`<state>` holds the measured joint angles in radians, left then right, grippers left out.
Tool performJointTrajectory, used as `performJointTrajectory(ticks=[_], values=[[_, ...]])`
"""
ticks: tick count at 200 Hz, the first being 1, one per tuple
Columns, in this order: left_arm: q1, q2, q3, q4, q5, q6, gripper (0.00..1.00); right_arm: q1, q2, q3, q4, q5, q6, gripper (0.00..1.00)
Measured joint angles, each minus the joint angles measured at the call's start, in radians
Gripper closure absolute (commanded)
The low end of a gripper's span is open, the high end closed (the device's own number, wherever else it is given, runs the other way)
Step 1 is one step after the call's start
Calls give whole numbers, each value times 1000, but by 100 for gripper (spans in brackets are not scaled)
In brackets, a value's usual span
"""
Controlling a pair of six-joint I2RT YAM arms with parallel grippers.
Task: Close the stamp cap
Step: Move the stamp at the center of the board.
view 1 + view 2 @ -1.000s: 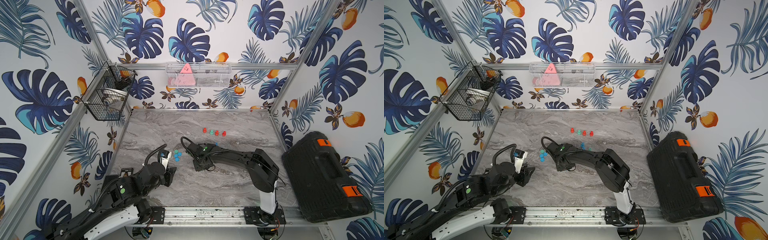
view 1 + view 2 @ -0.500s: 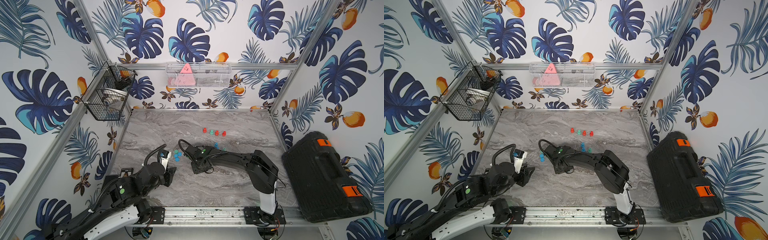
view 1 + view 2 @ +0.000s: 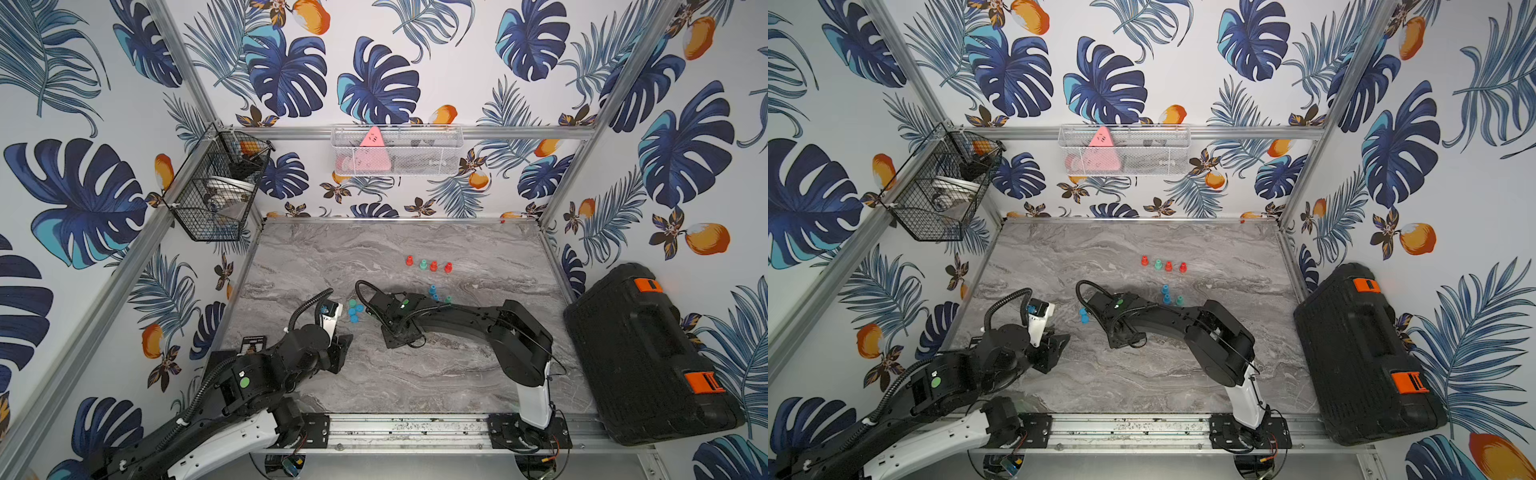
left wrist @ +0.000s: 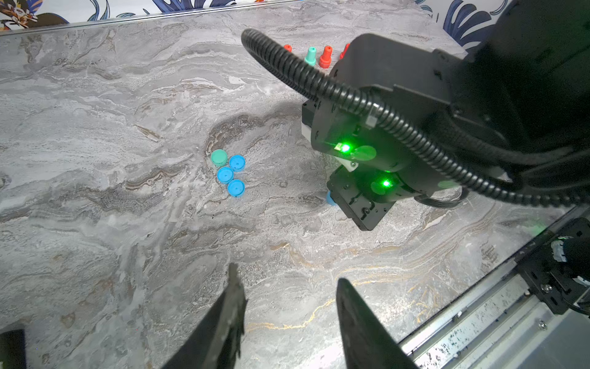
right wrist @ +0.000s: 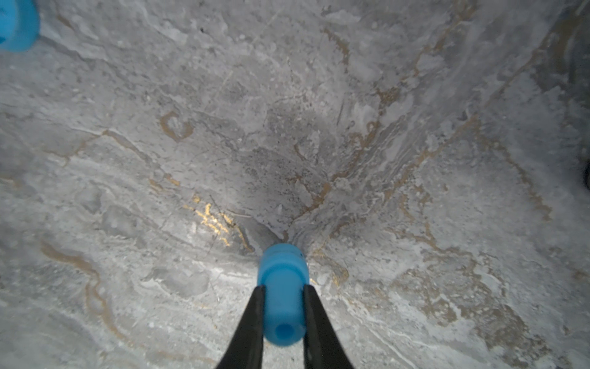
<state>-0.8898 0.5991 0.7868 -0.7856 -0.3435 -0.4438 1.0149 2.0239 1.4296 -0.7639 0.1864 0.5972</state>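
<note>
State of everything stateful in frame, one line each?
left gripper: open, empty
right gripper: shut on blue stamp, held wide end down at the table
loose caps: four, lying clustered, on no stamp
row of four stamps: upright
group of three stamps: upright
black case: closed

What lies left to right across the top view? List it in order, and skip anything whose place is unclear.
Black wire basket → cluster of loose caps → row of red and teal stamps → black case.
</note>
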Motion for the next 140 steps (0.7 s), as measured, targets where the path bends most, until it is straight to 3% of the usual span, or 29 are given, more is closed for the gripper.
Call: performJointTrajectory(ticks=[38, 75, 140], values=[[0, 1, -1, 0, 0, 0, 49, -31, 36, 46, -1, -18, -12, 81], [0, -8, -3, 0, 1, 0, 49, -124, 100, 145, 14, -23, -63, 81], [0, -12, -3, 1, 5, 0, 49, -307, 288, 454, -19, -33, -155, 81]])
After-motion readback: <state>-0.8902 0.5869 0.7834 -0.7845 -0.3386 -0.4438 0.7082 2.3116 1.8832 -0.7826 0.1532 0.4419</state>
